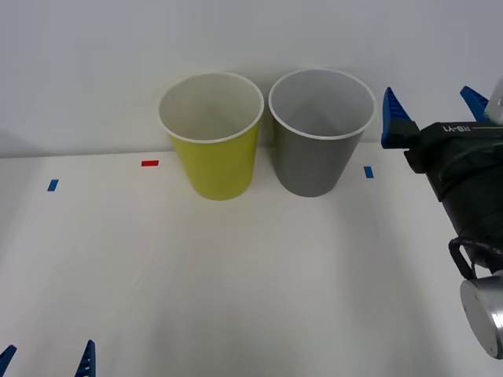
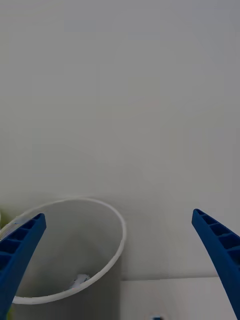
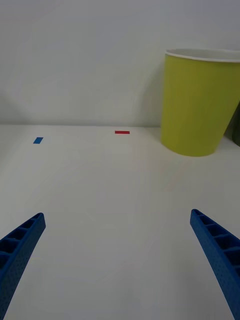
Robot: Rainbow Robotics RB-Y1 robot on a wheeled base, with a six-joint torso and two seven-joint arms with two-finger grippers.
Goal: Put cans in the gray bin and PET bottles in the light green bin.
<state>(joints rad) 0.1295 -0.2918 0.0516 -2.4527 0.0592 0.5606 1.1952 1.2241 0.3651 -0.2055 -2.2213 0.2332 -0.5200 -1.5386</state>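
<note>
Beside the gray bin (image 1: 321, 133), right end effector (image 1: 435, 106) wide apart, empty; left end effector (image 1: 47, 360) likewise.

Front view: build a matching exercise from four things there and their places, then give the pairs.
Things:
1. light green bin
2. gray bin
3. right claw
4. left claw

Places:
A. open, raised beside the gray bin's rim
B. open, low at the near table edge
C. by the red tape mark
D. between the other bin and a blue tape mark

Pairs: 1-C, 2-D, 3-A, 4-B
</note>
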